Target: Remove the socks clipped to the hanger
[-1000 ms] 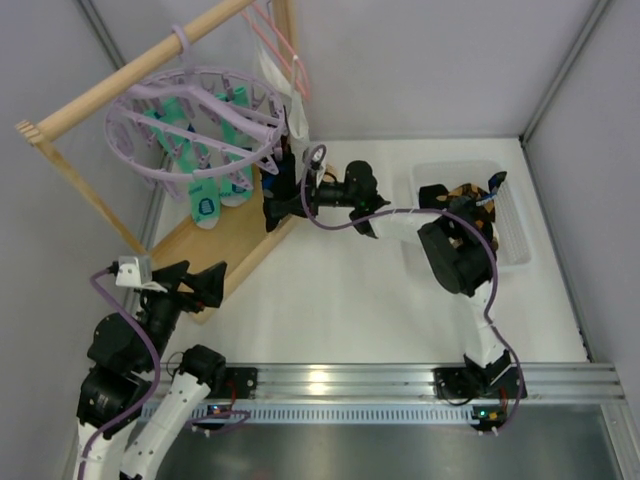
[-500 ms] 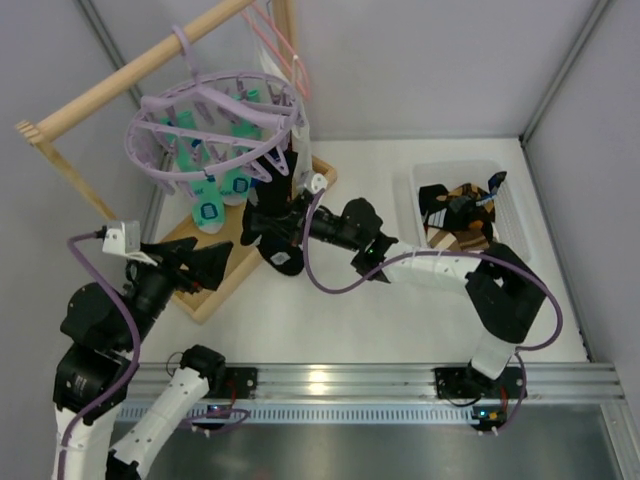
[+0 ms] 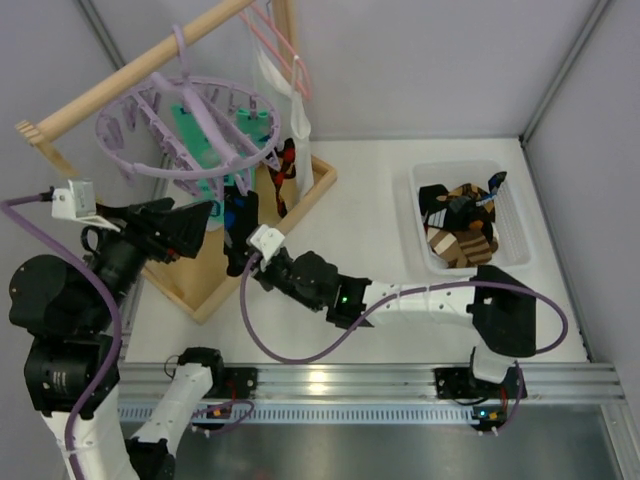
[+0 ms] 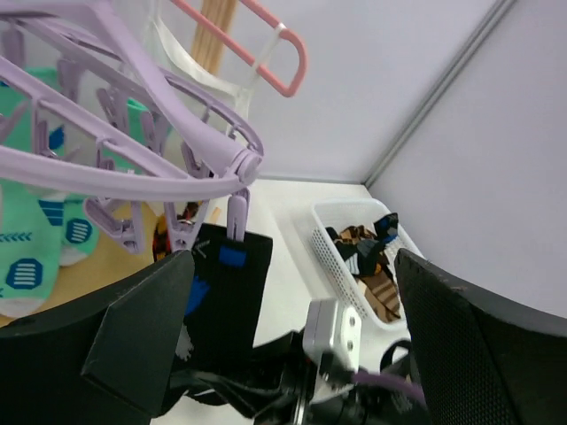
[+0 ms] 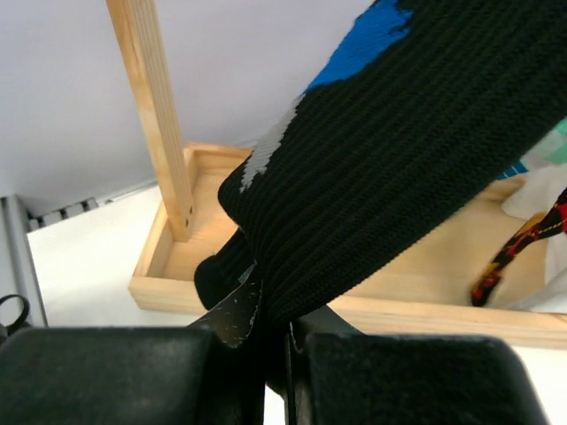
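Your right gripper is pinched on the black sock, clipped to the rim of the hanger. Pull hard and the hanger may swing, or the sock slip free; your left gripper, spread wide, steadies nothing.

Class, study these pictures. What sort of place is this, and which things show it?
Most likely a robot lab cell staged as a laundry corner: bare grey walls, two arms bolted to a metal rail, and a wooden rack holding a lavender hanger with socks clipped on.
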`<state>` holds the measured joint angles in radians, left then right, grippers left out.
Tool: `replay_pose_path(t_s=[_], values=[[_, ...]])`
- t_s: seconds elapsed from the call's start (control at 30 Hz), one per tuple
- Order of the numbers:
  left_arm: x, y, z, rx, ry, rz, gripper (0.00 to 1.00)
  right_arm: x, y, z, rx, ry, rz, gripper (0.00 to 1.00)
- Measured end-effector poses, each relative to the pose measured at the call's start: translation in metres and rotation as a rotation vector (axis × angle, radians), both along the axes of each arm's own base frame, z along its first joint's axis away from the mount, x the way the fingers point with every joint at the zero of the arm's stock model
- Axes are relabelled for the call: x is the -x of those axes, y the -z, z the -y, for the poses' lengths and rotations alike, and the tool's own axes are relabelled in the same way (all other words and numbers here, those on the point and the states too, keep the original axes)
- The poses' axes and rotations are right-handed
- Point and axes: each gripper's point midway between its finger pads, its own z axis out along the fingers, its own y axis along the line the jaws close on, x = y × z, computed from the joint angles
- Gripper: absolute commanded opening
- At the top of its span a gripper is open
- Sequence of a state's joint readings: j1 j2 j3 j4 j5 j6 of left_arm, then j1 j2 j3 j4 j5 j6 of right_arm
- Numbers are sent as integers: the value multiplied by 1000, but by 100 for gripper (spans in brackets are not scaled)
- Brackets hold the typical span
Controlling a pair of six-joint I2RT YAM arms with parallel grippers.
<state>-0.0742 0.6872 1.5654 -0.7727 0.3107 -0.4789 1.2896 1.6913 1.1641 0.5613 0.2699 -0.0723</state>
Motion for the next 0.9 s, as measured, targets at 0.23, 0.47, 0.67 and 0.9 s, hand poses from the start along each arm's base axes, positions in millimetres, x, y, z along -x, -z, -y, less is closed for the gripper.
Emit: replay_pose_path(t_s=[0.23,0.47,0.67,0.9], values=[[-35,21,-22,-53,-133,-102,98,17,-2,-30,77,122,65,0],[-62,59,-40,-131,-233,-241,98,2,9,-51,156,260,118,0],[-74,69,-40,-208,-243,-266,98,-11,22,-61,228,332,161,0],[-98,91,-53,-324,-362,-345,98,-19,32,-78,276,363,205,0]])
